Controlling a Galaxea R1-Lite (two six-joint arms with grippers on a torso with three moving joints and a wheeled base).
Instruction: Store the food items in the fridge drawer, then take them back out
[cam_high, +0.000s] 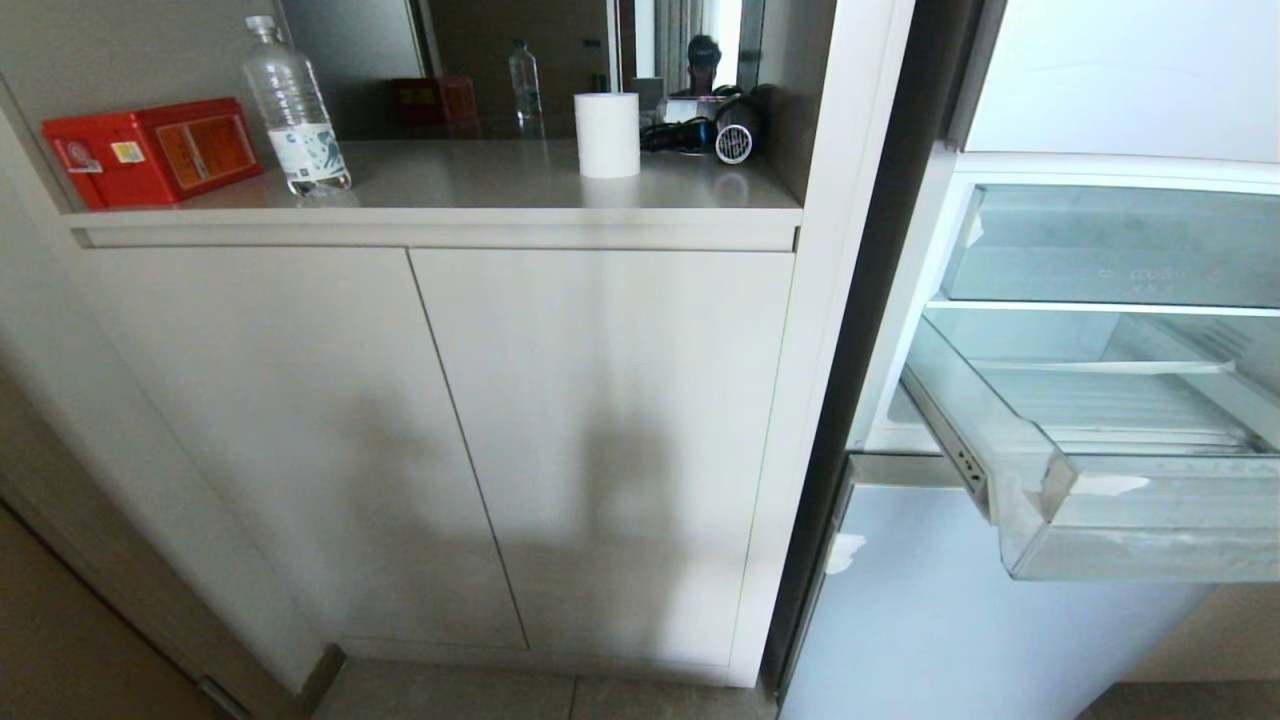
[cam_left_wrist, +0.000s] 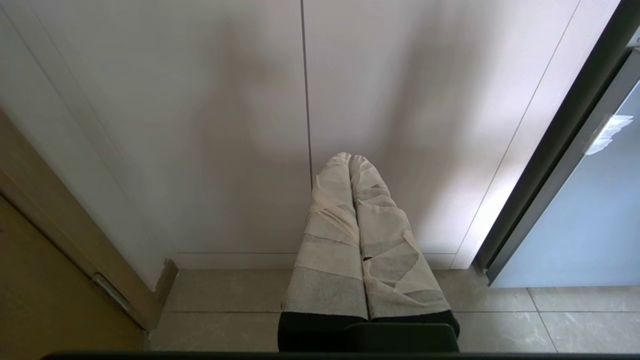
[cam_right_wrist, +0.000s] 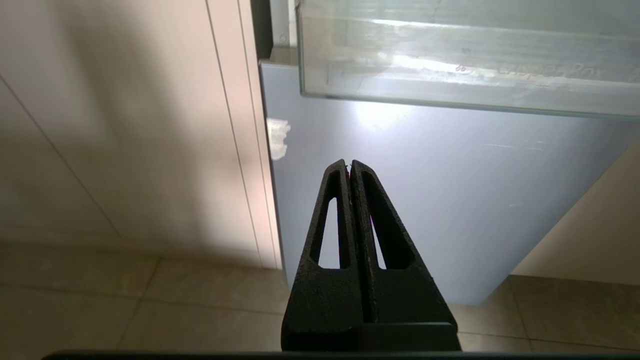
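Drawer (cam_high: 1120, 505): clear plastic, pulled out of fridge at head view's right, above blue lower door (cam_high: 960, 620). Empty as seen; no food in any view. Long axis side-to-side, front lip w/ tape faces robot. Prob. light, stiff, slick, brittle; take at front lip.
L gripper (cam_left_wrist: 350, 159): taped, clenched, empty, facing cabinet (cam_left_wrist: 200, 125).
R gripper (cam_right_wrist: 348, 163): clenched, empty, below drawer.

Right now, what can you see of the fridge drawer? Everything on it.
The fridge drawer is pulled out of the open fridge, above the closed lower door. It looks like clear, slightly frosted plastic, wide and shallow, with a ribbed floor and white tape scraps on its front lip. No food shows in the visible part. Nothing touches it; the right wrist view shows its front wall from the front.
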